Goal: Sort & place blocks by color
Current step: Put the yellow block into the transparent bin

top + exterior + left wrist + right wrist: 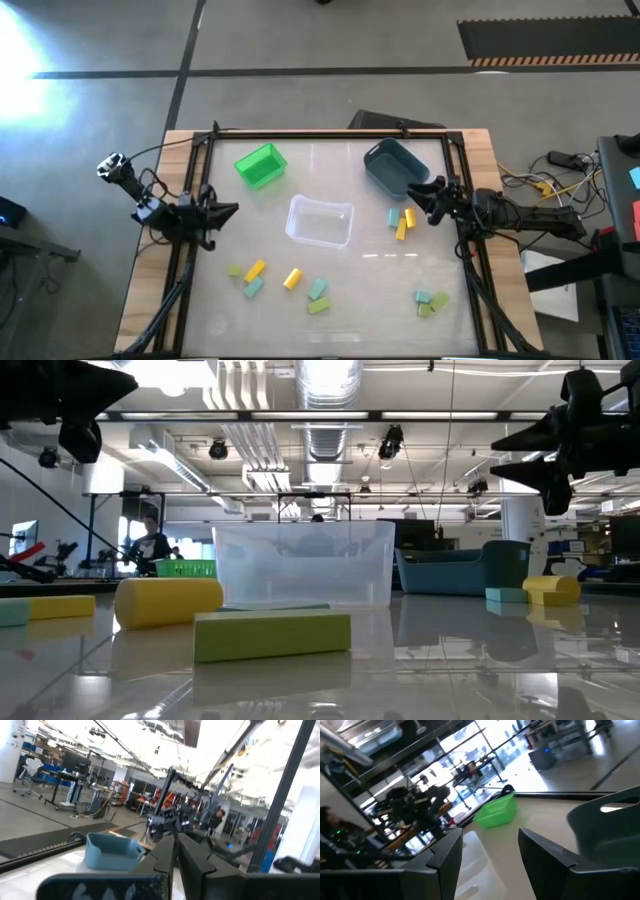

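Small blocks lie flat on the table in the high view: two yellow and one teal block (401,221) right of the clear bin, a yellow, green and teal group (249,275) at the near left, a lone yellow block (291,279), a teal and green pair (318,296), and another cluster (430,301) at the near right. My right gripper (414,193) (491,834) is open and held high above the table, just beyond the yellow and teal blocks and touching nothing. My left gripper (228,210) (175,845) is shut and empty at the table's left side.
Three bins stand on the far half of the table: a bright green bin (260,165) at far left, a clear bin (320,221) in the middle and a dark blue-grey bin (392,166) at far right, close to my right gripper. People show in the room beyond.
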`<state>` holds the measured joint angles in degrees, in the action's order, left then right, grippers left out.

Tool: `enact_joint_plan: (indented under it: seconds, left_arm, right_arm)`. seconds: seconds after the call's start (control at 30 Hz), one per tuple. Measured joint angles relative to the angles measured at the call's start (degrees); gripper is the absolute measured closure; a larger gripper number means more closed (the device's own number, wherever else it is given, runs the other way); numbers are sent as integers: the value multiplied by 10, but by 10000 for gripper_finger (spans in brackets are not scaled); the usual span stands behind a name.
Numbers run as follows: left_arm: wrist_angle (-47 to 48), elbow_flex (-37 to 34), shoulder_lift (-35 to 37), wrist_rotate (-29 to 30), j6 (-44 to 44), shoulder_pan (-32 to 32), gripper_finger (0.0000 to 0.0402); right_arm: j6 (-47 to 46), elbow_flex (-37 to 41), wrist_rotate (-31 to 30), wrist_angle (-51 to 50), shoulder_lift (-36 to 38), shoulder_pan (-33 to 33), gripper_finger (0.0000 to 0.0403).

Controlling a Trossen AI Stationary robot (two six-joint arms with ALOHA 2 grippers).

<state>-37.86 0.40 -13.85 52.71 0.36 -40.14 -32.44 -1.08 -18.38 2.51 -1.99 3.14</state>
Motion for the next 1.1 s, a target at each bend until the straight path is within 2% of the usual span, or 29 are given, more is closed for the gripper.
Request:
enact_joint_plan:
  seconds: [0.1, 0.27, 0.57, 0.77, 0.97, 1.1]
  left_arm:
    - [-44, 1, 0, 0, 29, 0, 395]
    - [-118, 13, 0, 0, 145, 0, 395]
    - [-170, 37, 0, 0, 324, 0, 395]
    - [-251, 37, 0, 0, 429, 0, 395]
    - [-302, 37, 0, -3, 499, 0, 395]
    - [-326, 37, 0, -28, 527, 0, 395]
  right_arm:
    - [-3, 0, -3, 15, 0, 0, 220]
    - [-5, -2, 7, 99, -9, -2, 220]
    - [54, -2, 7, 251, -90, -1, 231]
    - [56, -3, 3, 270, -138, -1, 244]
    - [51, -11, -3, 292, -166, -1, 255]
    - [61, -39, 3, 290, -193, -1, 259]
